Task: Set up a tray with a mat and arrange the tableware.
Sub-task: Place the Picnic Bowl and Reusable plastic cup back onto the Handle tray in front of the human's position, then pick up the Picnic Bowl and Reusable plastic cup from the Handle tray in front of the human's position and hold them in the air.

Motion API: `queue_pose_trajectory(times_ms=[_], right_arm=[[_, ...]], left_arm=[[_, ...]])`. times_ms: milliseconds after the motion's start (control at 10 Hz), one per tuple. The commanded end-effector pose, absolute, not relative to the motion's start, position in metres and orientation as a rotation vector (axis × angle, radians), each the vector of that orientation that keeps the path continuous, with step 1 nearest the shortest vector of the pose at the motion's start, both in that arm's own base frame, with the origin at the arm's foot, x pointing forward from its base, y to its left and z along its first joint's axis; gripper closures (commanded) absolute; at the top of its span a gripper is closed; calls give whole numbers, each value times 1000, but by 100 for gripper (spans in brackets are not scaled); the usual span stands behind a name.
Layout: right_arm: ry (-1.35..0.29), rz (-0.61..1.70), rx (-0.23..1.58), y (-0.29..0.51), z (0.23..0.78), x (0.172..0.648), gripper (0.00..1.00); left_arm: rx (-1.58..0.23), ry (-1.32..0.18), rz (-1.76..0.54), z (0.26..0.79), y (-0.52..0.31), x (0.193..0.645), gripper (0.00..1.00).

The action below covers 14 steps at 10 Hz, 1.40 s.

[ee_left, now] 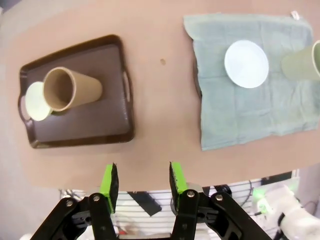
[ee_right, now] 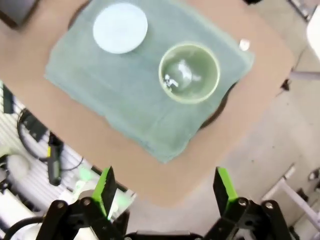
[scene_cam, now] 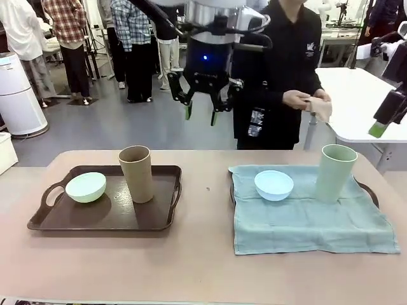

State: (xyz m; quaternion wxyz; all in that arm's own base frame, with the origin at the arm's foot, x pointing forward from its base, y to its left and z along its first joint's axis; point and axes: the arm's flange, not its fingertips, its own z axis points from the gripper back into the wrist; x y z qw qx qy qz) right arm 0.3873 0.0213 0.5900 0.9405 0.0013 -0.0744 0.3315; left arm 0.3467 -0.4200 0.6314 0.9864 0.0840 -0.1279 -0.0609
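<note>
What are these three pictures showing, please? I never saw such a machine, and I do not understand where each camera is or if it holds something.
This is a robot with two arms at a table, and a person stands at the far side. The front picture looks across the table. The left gripper, a black two-finger claw with green pads, hangs high above the table, partly open and empty. The other two pictures come from cameras on the wrists, looking down past each gripper's own fingers. The right gripper is open and empty too.

On the table, a dark brown tray carries a mint green bowl and a tan tumbler. A second tray, covered by a blue-green cloth mat, carries a light blue bowl and a pale green tumbler.
</note>
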Motion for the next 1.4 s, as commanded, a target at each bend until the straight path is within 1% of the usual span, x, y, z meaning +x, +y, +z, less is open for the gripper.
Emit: queue_pose_trajectory(times_ms=[0,1200,1300], right_arm=[[-186,689,39,16,576,401,0],[-186,689,39,16,576,401,0],[-176,691,53,17,578,401,0]], left_arm=[[153,-237,-169,620,-427,356,45],[153,-237,-169,620,-427,356,45],[160,-241,-153,619,-431,356,36]])
